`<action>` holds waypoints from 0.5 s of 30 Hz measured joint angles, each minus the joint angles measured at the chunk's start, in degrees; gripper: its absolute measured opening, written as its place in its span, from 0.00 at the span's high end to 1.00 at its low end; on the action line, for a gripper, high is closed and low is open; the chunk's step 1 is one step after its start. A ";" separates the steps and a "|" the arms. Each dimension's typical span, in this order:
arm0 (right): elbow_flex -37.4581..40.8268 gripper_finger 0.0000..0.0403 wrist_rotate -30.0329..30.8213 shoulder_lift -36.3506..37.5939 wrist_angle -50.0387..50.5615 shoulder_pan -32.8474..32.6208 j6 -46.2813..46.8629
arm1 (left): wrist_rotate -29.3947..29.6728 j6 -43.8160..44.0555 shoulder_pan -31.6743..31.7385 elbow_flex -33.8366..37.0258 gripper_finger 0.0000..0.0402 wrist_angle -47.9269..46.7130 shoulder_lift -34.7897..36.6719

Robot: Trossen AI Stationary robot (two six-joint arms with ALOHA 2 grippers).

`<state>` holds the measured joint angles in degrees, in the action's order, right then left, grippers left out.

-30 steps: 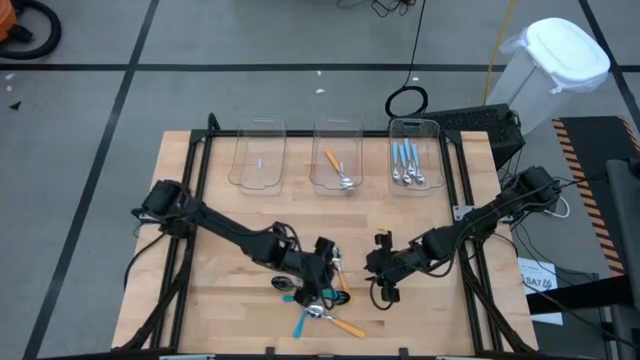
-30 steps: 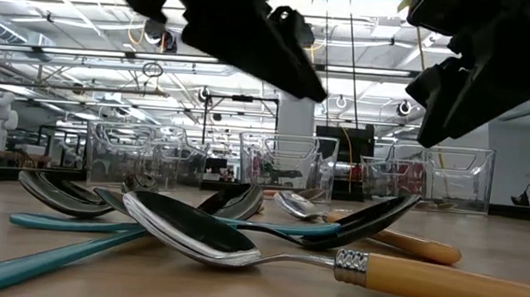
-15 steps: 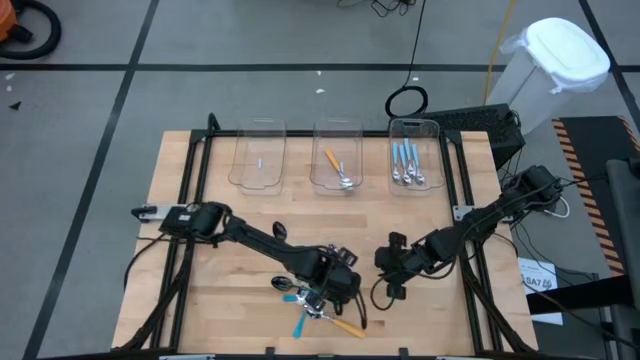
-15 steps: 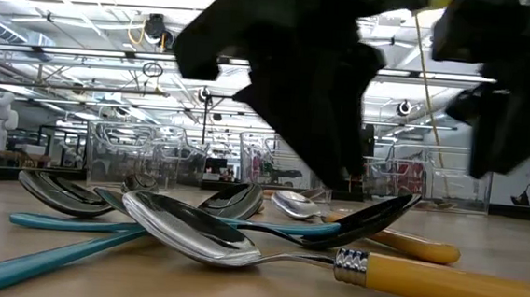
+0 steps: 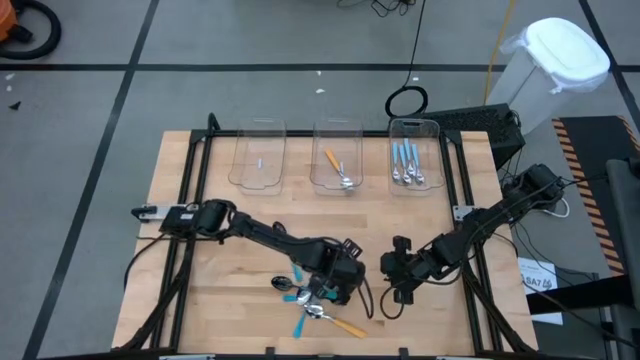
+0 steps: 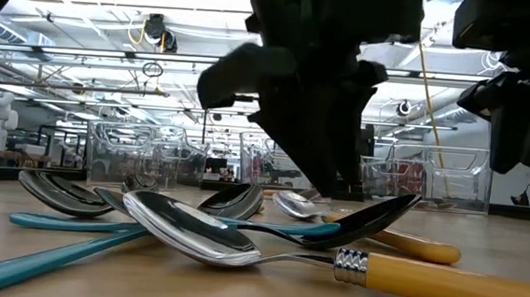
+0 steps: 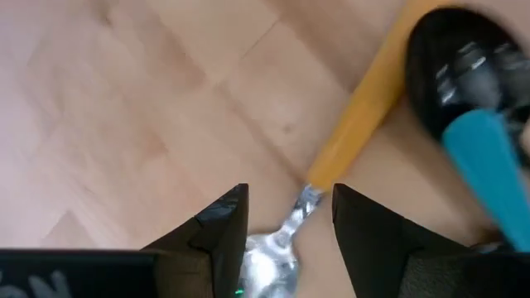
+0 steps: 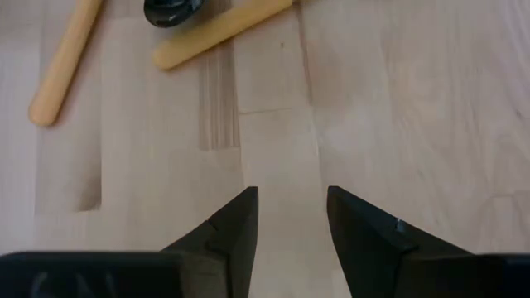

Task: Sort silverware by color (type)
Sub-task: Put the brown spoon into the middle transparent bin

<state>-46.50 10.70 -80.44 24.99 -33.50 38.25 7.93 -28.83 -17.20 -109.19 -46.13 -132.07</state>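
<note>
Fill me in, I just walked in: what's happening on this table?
A two-armed robot is sorting spoons into clear bins. The left gripper is down over the pile of spoons, its jaws straddling the silver neck of an orange-handled spoon. The right gripper waits beside it, open over bare table. Several spoons already lie in the bins.

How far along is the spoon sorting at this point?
Done: one orange-handled spoon lies in the middle bin and light-blue-handled spoons in the right bin. In hand: the left gripper straddles an orange-handled spoon's neck, not yet lifted. Left: the pile; the left bin holds no spoons.
</note>
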 joint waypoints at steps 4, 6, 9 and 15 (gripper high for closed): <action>0.00 0.65 -0.02 0.00 0.13 0.00 0.07 | -1.64 -1.29 0.89 0.00 0.56 -0.77 -1.49; 0.00 0.65 0.00 0.00 0.33 0.00 0.12 | -1.72 -2.47 0.90 -0.09 0.57 -1.20 -2.82; 0.00 0.65 0.02 -0.02 0.87 0.00 0.10 | -1.82 -3.73 0.78 -0.24 0.57 -0.46 -3.84; 0.00 0.65 1.47 -0.02 1.56 0.00 0.07 | -2.74 -3.11 1.64 -0.25 0.60 -0.46 -5.01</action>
<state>-46.50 12.17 -80.47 26.56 -33.50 38.33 5.19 -31.94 -15.56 -109.44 -46.59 -137.08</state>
